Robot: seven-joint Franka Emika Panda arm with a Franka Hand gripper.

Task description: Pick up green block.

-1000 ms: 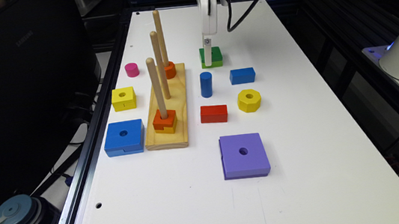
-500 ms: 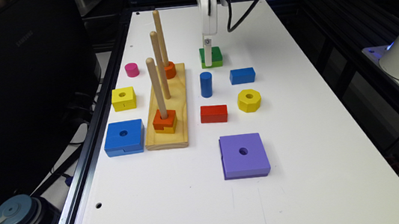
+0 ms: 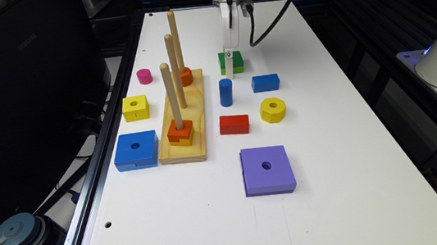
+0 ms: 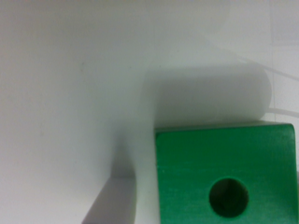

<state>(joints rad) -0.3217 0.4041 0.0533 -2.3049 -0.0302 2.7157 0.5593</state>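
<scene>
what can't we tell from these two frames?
- Exterior view: the gripper covers the middle of the green block, hiding its hole and any contact.
- Wrist view: the green block is cut off by the picture's edges, and the white shapes beside it are blurred, so open or shut is unclear.

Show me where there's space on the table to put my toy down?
The roomiest bare patch is the near end of the white table, in front of the purple square block. The strip past the yellow octagon block, toward the exterior view's right, is bare too. It's crowded around the wooden peg board and green block.
</scene>
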